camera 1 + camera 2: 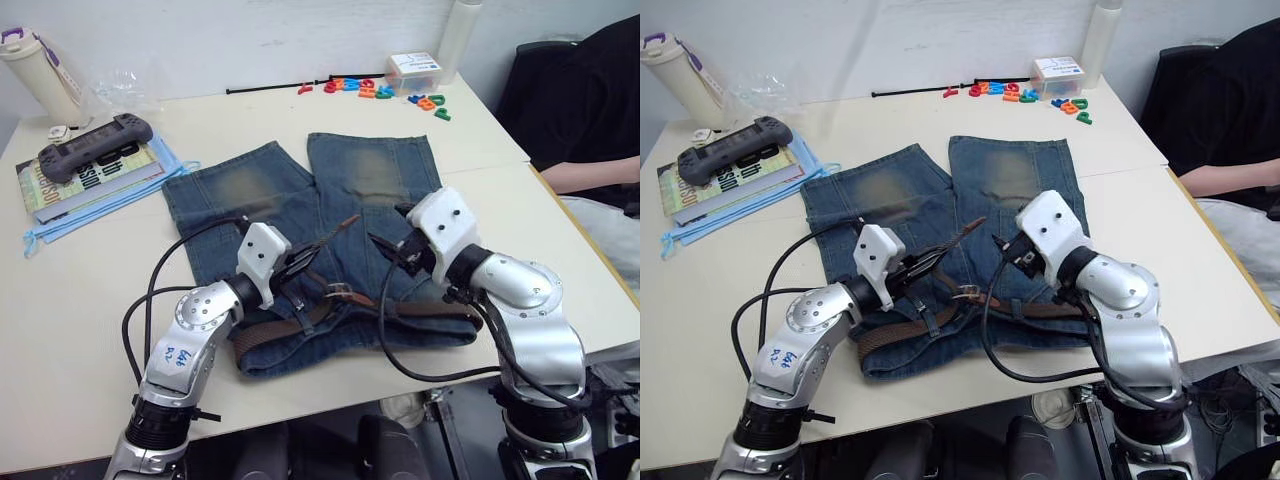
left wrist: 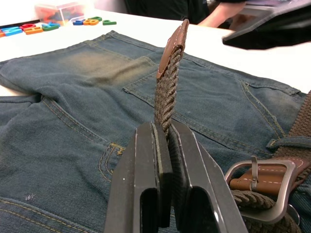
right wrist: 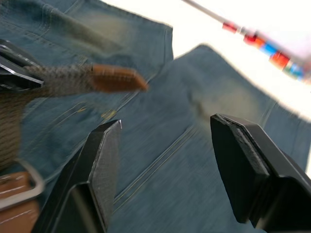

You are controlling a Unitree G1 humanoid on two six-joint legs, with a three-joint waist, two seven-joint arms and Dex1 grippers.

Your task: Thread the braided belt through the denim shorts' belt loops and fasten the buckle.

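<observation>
The denim shorts [image 1: 300, 200] lie flat on the table, legs pointing away from me and waistband nearest me. The braided belt [image 1: 425, 312] runs along the waistband, passing under a belt loop [image 2: 286, 142]. Its silver buckle [image 2: 262, 194] rests near the middle of the waist. My left gripper [image 2: 163, 128] is shut on the belt's free end, and the tan leather tip [image 2: 176, 46] sticks up beyond the fingers. Just right of that tip, my right gripper [image 3: 167, 126] hovers open over the shorts with nothing between its fingers.
A book with a game controller [image 1: 95, 145] and blue face masks [image 1: 110, 200] lie at the far left, beside a bottle [image 1: 40, 70]. Plastic letters [image 1: 380, 90] and a clear box [image 1: 415, 70] sit at the back. A person [image 1: 590, 110] sits at the right.
</observation>
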